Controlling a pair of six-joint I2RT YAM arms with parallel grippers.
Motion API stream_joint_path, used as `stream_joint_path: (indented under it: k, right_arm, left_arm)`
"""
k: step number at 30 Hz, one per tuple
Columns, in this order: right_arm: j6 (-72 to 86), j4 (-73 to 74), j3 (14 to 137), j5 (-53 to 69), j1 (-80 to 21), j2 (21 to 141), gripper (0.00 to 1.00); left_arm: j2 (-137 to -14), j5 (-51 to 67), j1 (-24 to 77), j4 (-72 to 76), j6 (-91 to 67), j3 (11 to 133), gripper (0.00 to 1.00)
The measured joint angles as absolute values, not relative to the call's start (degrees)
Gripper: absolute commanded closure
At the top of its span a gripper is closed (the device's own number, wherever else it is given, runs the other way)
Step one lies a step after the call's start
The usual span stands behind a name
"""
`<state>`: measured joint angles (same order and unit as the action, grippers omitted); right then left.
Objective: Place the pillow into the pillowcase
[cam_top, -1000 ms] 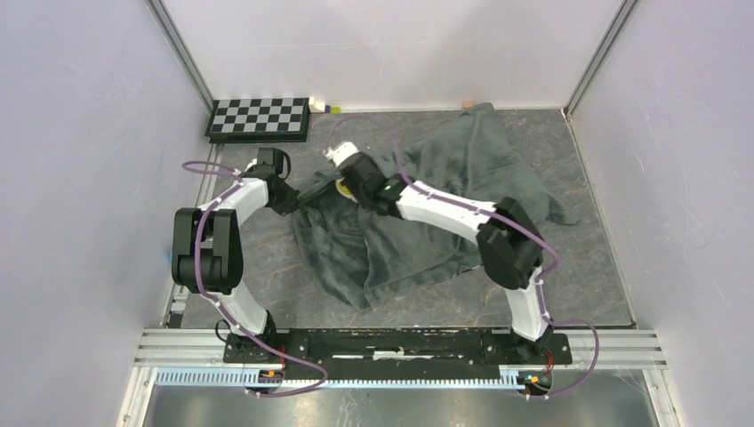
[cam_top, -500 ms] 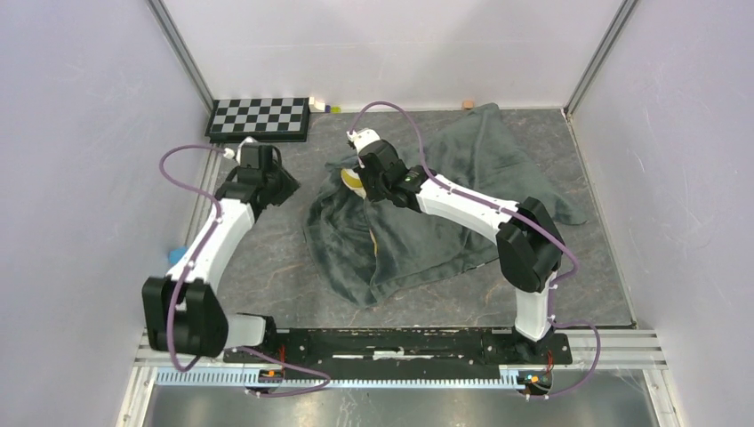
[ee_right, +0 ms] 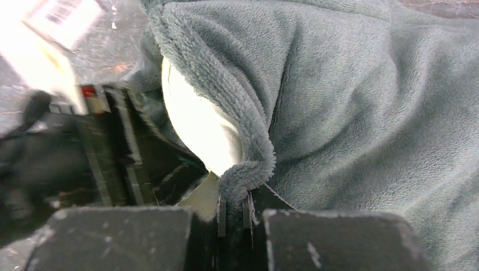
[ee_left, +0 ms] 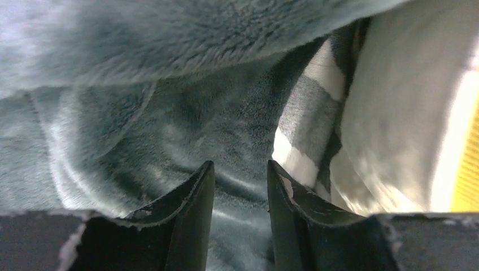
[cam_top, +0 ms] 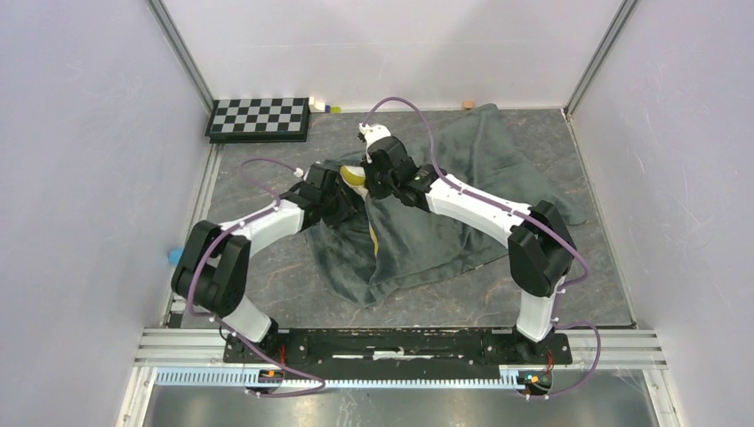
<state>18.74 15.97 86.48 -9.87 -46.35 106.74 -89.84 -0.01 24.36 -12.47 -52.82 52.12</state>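
The pillowcase (cam_top: 462, 191) lies crumpled across the table with its grey-green plush face up. Its zebra-striped face (ee_left: 308, 124) shows inside the mouth. Only a cream and yellow corner and a strip of yellow edge of the pillow (cam_top: 354, 175) peek out at that mouth, and the wrist views show it close up (ee_left: 395, 107) (ee_right: 197, 124). My right gripper (cam_top: 372, 182) (ee_right: 233, 195) is shut on the pillowcase hem (ee_right: 248, 164) and holds it raised over the pillow. The left gripper (cam_top: 345, 203) (ee_left: 240, 169) stands open at the mouth, with plush fabric just beyond its fingertips and nothing pinched.
A checkerboard (cam_top: 258, 117) lies at the back left. Small bits sit along the back wall (cam_top: 324, 107) (cam_top: 467, 104). A blue object (cam_top: 173, 256) lies at the left edge. Enclosure walls close in on both sides and behind.
The left gripper let go of the pillowcase edge, opened, then moved right to the mouth. The right gripper rose slightly, still holding the hem.
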Motion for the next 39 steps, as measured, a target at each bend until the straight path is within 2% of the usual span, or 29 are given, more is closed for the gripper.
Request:
stream_joint_path:
  k: [13,16,19,23,28,39]
  right_arm:
    - [20.9,16.0,86.4,-8.6,-46.4,104.6,1.0]
    - [21.0,16.0,86.4,-8.6,-46.4,104.6,1.0]
    - [21.0,16.2,86.4,-8.6,-46.4,104.5,1.0]
    - [20.6,17.2,86.4,-10.0,-46.4,104.2,1.0]
    - [19.3,18.8,86.5,-13.8,-46.4,103.8,1.0]
    - [16.4,19.4,85.6,-21.8,-46.6,103.8,1.0]
  left_arm:
    - [-97.4,-4.5,30.0,-6.1,-54.0,52.2,0.46]
    - [-97.9,-5.6,30.8,-5.6,-54.2,52.2,0.55]
    - [-97.9,-8.0,31.6,-5.8,-54.5,52.2,0.69]
    - [-97.9,-9.9,32.0,-6.0,-55.1,52.1,0.97]
    - [-95.0,-10.4,32.0,-7.3,-55.1,51.3,0.98]
    - [-71.0,-10.3,27.7,-12.5,-55.1,43.8,0.98]
